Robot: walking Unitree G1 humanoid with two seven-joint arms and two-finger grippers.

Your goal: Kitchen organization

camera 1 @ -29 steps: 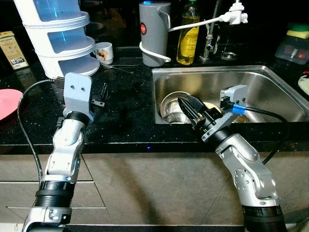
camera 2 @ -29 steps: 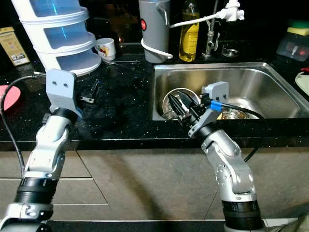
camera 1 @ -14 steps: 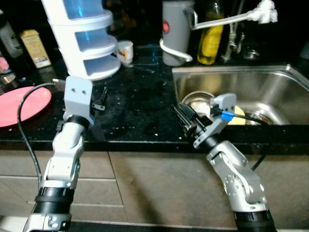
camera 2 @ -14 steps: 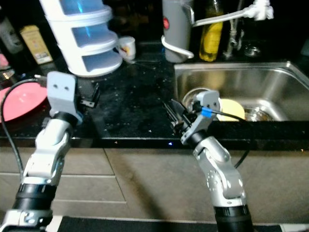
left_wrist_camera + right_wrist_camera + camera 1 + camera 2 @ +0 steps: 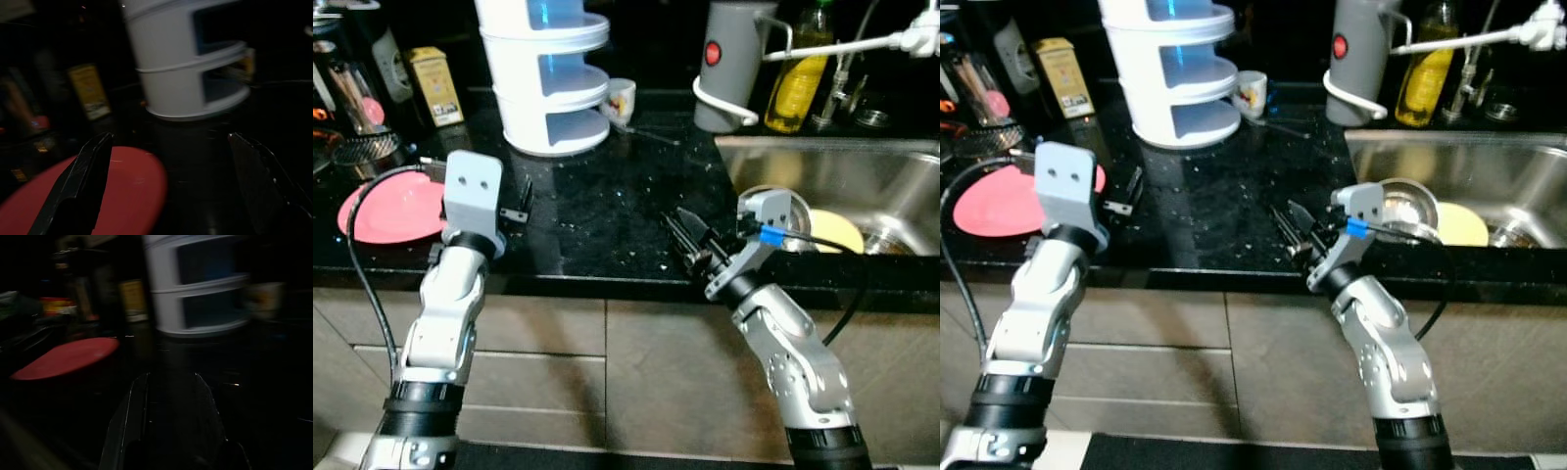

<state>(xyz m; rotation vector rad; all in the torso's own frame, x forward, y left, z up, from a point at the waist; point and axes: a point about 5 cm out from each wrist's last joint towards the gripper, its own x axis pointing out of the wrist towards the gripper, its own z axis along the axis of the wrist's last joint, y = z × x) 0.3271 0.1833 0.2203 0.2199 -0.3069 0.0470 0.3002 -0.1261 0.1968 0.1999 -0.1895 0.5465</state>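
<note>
On the black countertop (image 5: 597,215) at our left, the pink plate (image 5: 391,211) lies flat, probably the next thing to tidy, since our left gripper (image 5: 521,201) hovers just beside its edge with fingers spread wide and nothing between them. Our right gripper (image 5: 690,235) sits over the counter's front edge near the sink (image 5: 822,162), its fingers nearly closed and, as far as we can tell, holding nothing.

Behind the plate stands a white tiered container (image 5: 543,78) with a small cup (image 5: 621,98) beside it. In the sink rest a steel bowl (image 5: 1408,201) and a yellow plate (image 5: 837,230), likely waiting for washing. The yellow box (image 5: 435,86) carries printing too small for us to read.
</note>
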